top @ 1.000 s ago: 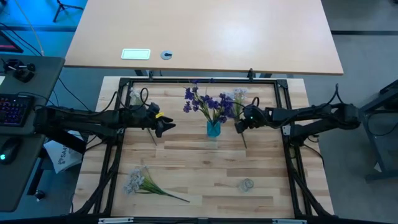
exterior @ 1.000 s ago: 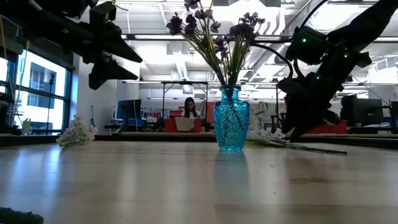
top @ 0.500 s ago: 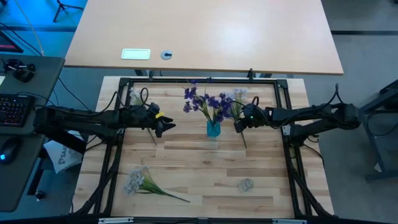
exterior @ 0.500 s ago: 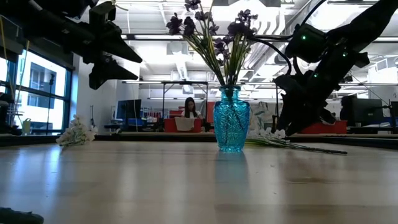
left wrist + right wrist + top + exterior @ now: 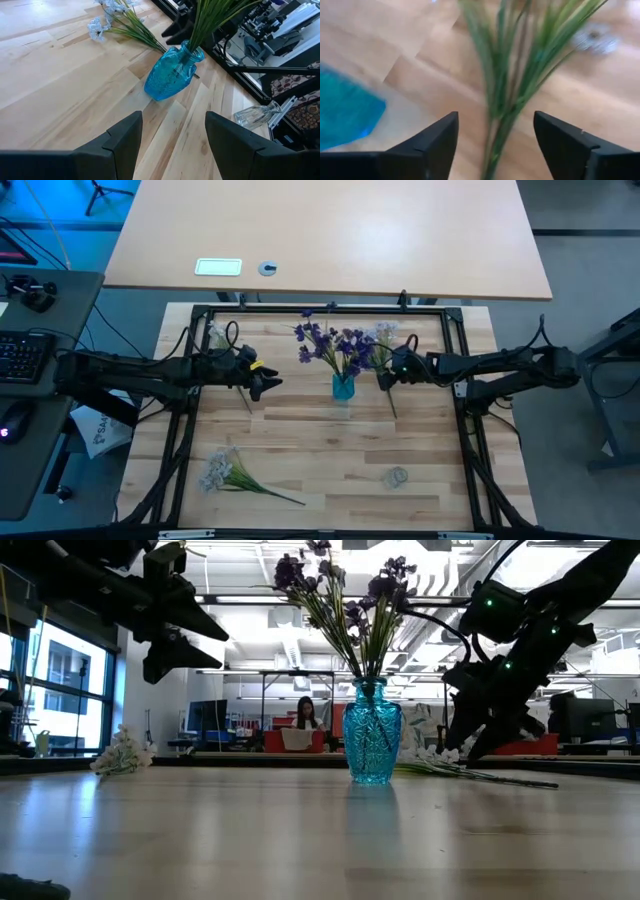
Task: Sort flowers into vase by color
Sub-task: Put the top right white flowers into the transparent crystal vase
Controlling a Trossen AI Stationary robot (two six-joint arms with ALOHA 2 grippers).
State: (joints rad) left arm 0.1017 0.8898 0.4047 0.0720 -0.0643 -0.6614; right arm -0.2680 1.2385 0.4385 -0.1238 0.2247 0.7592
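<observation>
A blue glass vase (image 5: pixel 343 387) stands upright mid-table holding dark purple flowers (image 5: pixel 335 343). A pale sprig (image 5: pixel 388 348) lies flat on the table right of the vase, its stem pointing toward the near edge. My right gripper (image 5: pixel 382 380) is open just above that stem. In the right wrist view the green stems (image 5: pixel 502 85) run between the open fingers (image 5: pixel 495 116). My left gripper (image 5: pixel 270 383) waits open and raised, left of the vase (image 5: pixel 170 75). Two more pale sprigs lie near-left (image 5: pixel 228 472) and far-left (image 5: pixel 216 335).
A clear glass vase (image 5: pixel 398 476) stands upright near the table's near-right corner. A black frame (image 5: pixel 320 309) borders the wooden table. Open board lies between the near-left sprig and the clear vase. A person sits far off in the room (image 5: pixel 303 720).
The purple blooms in the blue vase have swayed and settled a little differently. My right gripper has stayed open over the pale sprig's stem, shifting only slightly. The left arm has kept still.
</observation>
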